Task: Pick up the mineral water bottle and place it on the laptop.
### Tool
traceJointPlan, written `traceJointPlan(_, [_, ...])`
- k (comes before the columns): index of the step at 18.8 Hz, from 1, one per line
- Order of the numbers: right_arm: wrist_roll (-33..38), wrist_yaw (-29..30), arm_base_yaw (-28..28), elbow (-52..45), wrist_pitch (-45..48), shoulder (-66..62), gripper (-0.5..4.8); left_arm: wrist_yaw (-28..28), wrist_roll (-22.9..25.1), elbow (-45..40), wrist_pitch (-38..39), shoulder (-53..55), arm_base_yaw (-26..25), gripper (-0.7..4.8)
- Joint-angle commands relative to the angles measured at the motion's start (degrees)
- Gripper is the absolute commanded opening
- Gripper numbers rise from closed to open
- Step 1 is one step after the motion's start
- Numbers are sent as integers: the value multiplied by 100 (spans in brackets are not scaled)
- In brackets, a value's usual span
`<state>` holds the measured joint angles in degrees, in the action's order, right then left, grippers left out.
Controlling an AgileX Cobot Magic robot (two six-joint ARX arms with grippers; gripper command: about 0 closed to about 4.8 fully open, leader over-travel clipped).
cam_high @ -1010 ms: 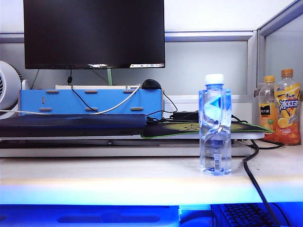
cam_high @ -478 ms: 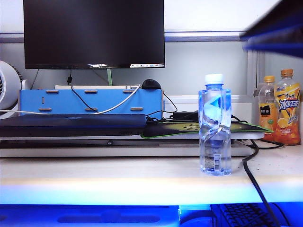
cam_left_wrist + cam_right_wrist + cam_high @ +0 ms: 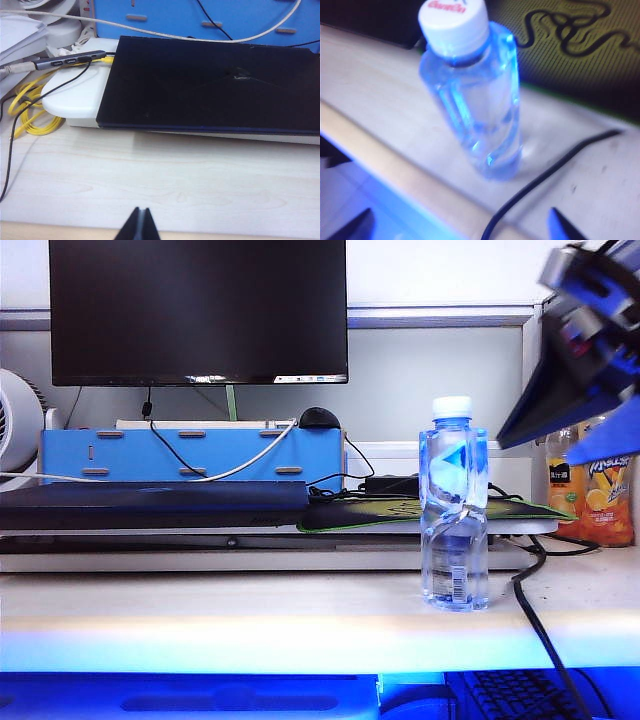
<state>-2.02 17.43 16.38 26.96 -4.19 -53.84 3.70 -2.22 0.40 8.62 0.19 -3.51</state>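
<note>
The mineral water bottle (image 3: 455,505) stands upright near the front edge of the pale wooden surface (image 3: 250,615), its long axis vertical and its white cap (image 3: 452,407) on top, with nothing holding it. A black cable (image 3: 540,625) trails over the front edge just to its right. Above and to the right of the bottle, well clear of it, hangs the right gripper (image 3: 585,380), dark and blurred; in the right wrist view its jaws are spread wide, the tips showing at either side (image 3: 460,227) with the bottle (image 3: 475,100) lying between and beyond them, untouched. The left gripper (image 3: 139,227) sits low over the surface in front of the laptop, jaws pressed together. Behind the bottle lies a green-edged mouse pad (image 3: 400,510) with cables on it. To the left, the laptop (image 3: 150,502) lies closed and flat on a white stand (image 3: 75,97), well apart from the bottle. Yellow cable (image 3: 30,107) coils beside the stand. Farther back are a blue box (image 3: 190,455), a black monitor (image 3: 200,310), and orange-drink bottles (image 3: 600,490) at the right, partly hidden by the right gripper.
</note>
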Motion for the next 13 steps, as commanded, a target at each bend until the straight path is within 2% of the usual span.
traceJointPlan(1, [-105,-205,175,24,778,-297,479,17,9,0,7,-13,0,-2])
traceJointPlan(8, [-105,-706,299,35,1672,-1311,479,20,7,0,7,-13,0,-2])
traceJointPlan(13, [-103,-595,302,166,2184,-1926,479,17,7,0,7,-13,0,-2])
